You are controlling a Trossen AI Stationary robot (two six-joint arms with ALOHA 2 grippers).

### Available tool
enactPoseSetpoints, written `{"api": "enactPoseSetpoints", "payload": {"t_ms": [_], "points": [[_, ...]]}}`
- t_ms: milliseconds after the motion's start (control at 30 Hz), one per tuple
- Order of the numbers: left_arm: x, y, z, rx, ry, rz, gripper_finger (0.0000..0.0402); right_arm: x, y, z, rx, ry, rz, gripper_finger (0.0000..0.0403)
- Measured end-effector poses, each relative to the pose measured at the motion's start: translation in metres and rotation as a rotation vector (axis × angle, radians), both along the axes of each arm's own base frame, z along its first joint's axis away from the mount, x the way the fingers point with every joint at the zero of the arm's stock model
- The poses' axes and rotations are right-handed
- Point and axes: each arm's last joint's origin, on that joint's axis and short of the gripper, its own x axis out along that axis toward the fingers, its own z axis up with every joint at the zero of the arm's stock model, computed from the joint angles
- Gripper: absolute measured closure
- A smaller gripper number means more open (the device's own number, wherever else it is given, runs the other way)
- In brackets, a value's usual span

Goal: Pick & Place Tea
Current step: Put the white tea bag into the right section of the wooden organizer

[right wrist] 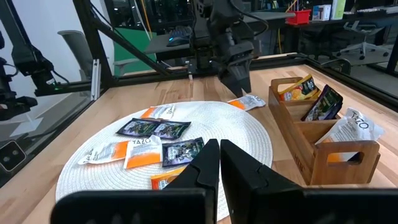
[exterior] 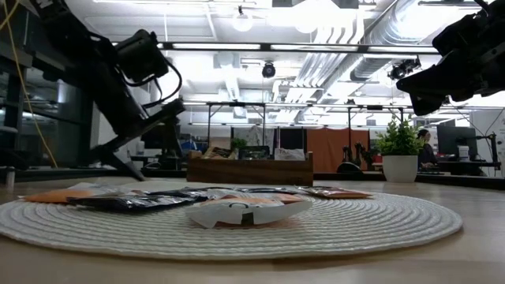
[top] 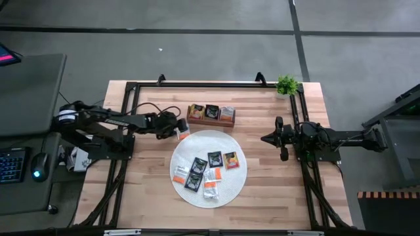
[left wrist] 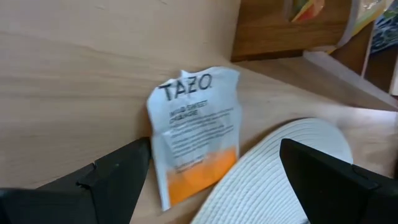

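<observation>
- Progress: wooden tray (top: 211, 113) already has sachets standing in all three compartments, orange/black/white as seen in the right wrist view; I'd call it partly done
- Left to do: about six sachets lie flat on the round white mat (top: 209, 168), mixed black, orange and white
- One more white-and-orange sachet (left wrist: 196, 133) lies on the bare table at the mat's edge, between mat and tray, not covered by the mat rim
- Left gripper (top: 182, 128) hovers right over that stray sachet, fingers spread wide with nothing between them; looks like it's the next pick
- Stray sachet orientation: flat, printed face up, long axis roughly along the gripper's line of sight, orange end nearest the fingers, TAZO end pointing away toward the tray
- Right gripper (top: 266, 139) parked off the mat's right side, above the table, fingers pressed together, holding nothing
</observation>
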Motion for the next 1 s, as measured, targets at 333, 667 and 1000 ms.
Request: {"api": "enactPoseSetpoints", "payload": {"t_ms": [333, 667, 1000], "points": [[0.003, 0.001, -0.002, 0.005, -0.013, 0.037, 0.0044, 0.000, 0.000, 0.000, 0.000, 0.000, 0.000, 0.0391], [0.006, 0.002, -0.004, 0.020, -0.030, 0.055, 0.0050, 0.000, 0.000, 0.000, 0.000, 0.000, 0.000, 0.0391], [0.015, 0.004, -0.010, 0.030, -0.075, 0.023, 0.0123, 0.000, 0.000, 0.000, 0.000, 0.000, 0.001, 0.0391]]}}
